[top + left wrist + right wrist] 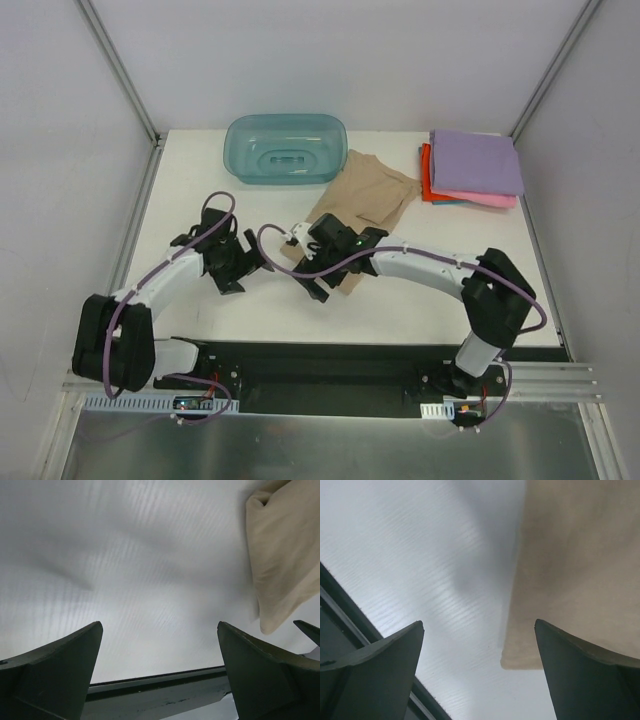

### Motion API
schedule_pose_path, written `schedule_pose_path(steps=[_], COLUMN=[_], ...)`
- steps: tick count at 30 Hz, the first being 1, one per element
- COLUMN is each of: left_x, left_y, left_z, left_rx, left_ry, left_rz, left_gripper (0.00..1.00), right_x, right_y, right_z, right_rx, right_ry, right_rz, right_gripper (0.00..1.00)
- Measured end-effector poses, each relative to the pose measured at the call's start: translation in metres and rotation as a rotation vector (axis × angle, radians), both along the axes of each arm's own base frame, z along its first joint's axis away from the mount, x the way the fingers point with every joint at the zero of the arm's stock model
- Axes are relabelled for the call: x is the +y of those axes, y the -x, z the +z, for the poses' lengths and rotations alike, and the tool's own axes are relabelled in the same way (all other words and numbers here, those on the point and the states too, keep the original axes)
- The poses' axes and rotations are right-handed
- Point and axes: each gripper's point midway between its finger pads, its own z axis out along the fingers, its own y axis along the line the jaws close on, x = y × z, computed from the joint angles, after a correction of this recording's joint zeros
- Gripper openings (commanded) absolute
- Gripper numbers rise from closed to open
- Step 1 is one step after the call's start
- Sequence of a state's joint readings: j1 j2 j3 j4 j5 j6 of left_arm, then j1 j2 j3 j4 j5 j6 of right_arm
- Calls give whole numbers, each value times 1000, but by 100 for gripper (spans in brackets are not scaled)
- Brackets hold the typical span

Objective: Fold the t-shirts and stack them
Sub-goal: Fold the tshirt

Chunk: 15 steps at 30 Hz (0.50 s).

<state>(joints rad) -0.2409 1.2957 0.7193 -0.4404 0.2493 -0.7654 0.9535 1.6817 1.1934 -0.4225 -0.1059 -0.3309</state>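
Note:
The tan-beige t-shirt (362, 200) lies loosely on the white table, its near part hidden under my right arm. My right gripper (302, 262) is open and hovers over the shirt's near left corner. In the right wrist view that corner (570, 565) lies between the spread fingers of the gripper (479, 623), nearer the right one. My left gripper (247, 274) is open and empty just left of the shirt. In the left wrist view it (159, 625) is over bare table with the shirt's edge (285, 555) at the right. Folded lilac-purple (478, 160), pink (492, 199) and red-orange (427, 178) shirts are stacked at the back right.
A translucent teal tub (285, 148) stands at the back centre, touching the tan shirt's far edge. A black mounting strip (330, 360) runs along the near table edge. White enclosure walls stand at the left, right and back.

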Motion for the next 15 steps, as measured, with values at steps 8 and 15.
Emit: schedule_pose_path(steps=[8, 15], left_x=[38, 58], left_y=[6, 16], left_z=[9, 7], left_rx=[-57, -35], left_ry=[-28, -75], left_rz=[139, 206], left_gripper=[99, 99], right_x=[10, 6], right_y=[-23, -10], right_z=[-32, -55], right_rx=[-19, 43], right_ry=[106, 163], right_rz=[21, 61], right_gripper=[97, 97])
